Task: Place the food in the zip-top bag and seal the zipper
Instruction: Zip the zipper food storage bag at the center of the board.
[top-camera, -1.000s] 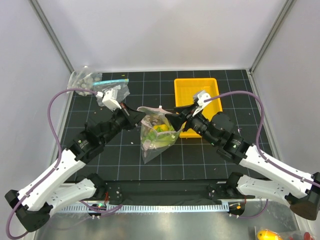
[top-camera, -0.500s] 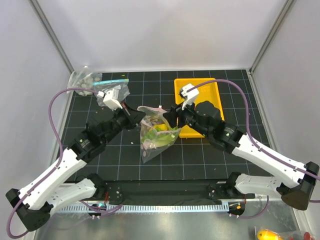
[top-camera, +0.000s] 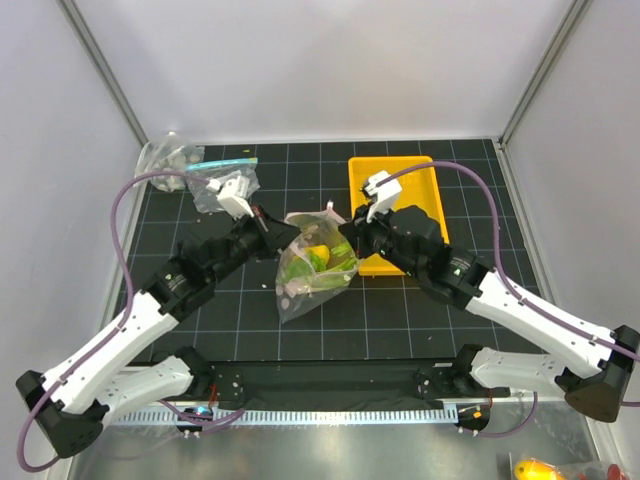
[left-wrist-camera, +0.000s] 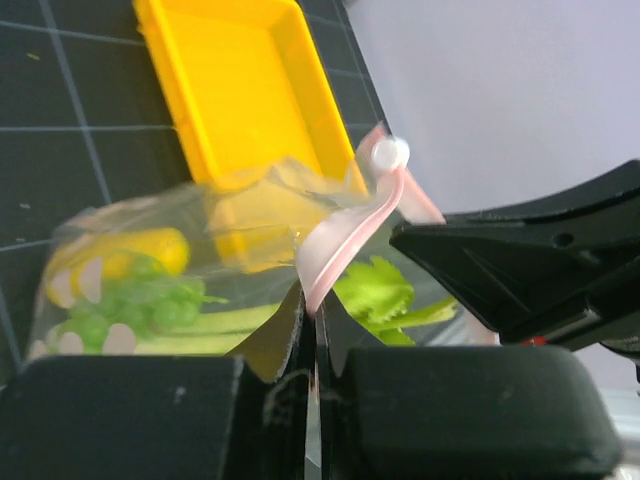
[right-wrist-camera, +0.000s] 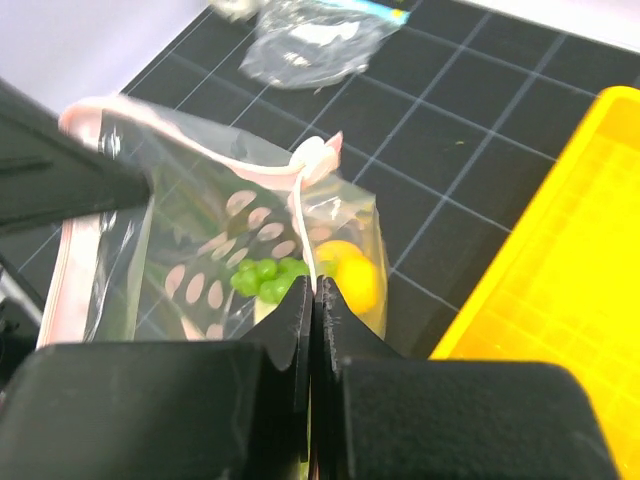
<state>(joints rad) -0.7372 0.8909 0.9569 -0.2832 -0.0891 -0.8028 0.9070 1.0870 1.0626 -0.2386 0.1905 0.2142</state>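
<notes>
The zip-top bag (top-camera: 300, 285), clear with white dots, hangs between both grippers above the mat. Inside it lie the food: a yellow lemon (right-wrist-camera: 352, 270), green grapes (right-wrist-camera: 262, 278) and the celery's green leaves (left-wrist-camera: 378, 290). The pink zipper (left-wrist-camera: 345, 240) runs along the mouth, with a white slider (right-wrist-camera: 318, 155) on it. My left gripper (left-wrist-camera: 315, 300) is shut on the pink strip at the bag's left end. At the right end, my right gripper (right-wrist-camera: 313, 287) is shut on the strip just below the slider. In the top view the left gripper (top-camera: 272, 228) and right gripper (top-camera: 345, 228) flank the mouth.
A yellow tray (top-camera: 392, 175) sits right behind the right gripper. At the back left lie a clear bag with a light-blue strip (top-camera: 222, 163) and a bunched clear bag (top-camera: 165, 155). White walls close the mat at back and sides.
The right arm turned at the bag's mouth and its jaws closed on the zipper strip. The bag hangs about where it was. The left gripper kept its hold.
</notes>
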